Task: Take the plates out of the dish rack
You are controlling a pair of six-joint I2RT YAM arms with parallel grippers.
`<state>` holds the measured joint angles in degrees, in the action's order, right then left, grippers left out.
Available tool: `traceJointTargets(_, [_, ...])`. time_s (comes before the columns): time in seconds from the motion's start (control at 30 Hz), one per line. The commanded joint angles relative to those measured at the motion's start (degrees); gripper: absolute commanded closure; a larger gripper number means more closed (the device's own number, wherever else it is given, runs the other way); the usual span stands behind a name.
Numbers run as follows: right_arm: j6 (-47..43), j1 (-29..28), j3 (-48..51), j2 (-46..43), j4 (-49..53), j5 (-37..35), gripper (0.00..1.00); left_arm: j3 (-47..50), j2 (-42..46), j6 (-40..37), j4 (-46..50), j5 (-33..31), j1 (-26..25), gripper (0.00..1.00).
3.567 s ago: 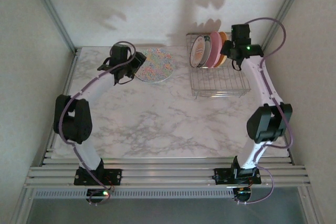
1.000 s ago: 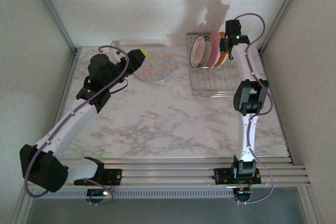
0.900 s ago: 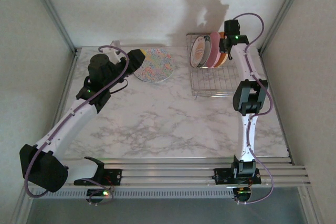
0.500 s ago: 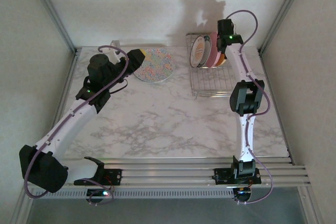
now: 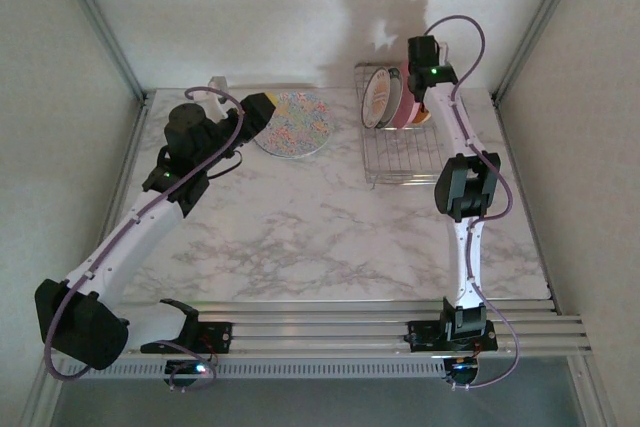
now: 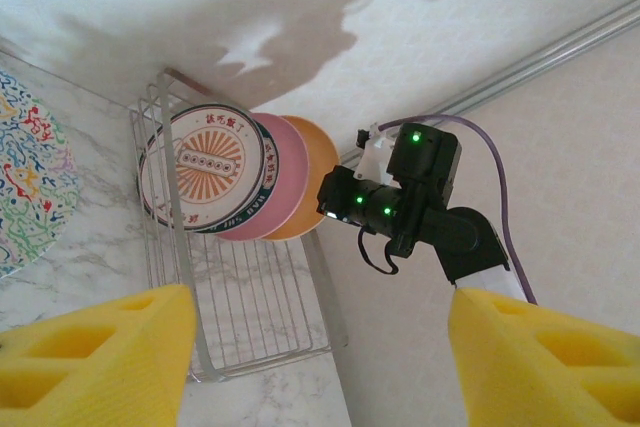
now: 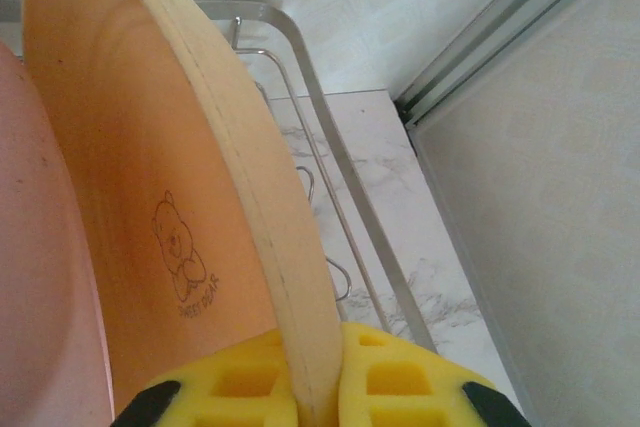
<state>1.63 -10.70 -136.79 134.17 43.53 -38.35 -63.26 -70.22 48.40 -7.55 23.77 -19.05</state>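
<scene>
Above the marble table (image 5: 300,227), the right jaws pinch the orange plate (image 7: 150,177).

Four plates (image 6: 205,172) are standing in the wire dish rack (image 6: 250,297); the right gripper (image 6: 328,205) is touching the orange plate (image 6: 315,182) at its rim.

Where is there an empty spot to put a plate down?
The wide marble table on the near side of the speckled plate and dish rack is bare. Back right is crowded: the emblem plate, dark-rimmed plate, pink plate and orange plate stand packed in the rack.
</scene>
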Motion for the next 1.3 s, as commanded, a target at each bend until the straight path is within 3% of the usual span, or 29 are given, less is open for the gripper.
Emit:
traceJointTargets(0.0, [-1.1,-1.1,-2.3,-1.7,-1.9,-2.9,1.0,-0.3,1.3,0.1,-2.2,-0.5,-0.5,0.33])
traceJointTargets(1.27, [-2.8,-1.3,-1.4,-5.2,-2.2,-11.2,1.0,1.8,3.3,2.8,-9.6,0.6,-0.5,0.3])
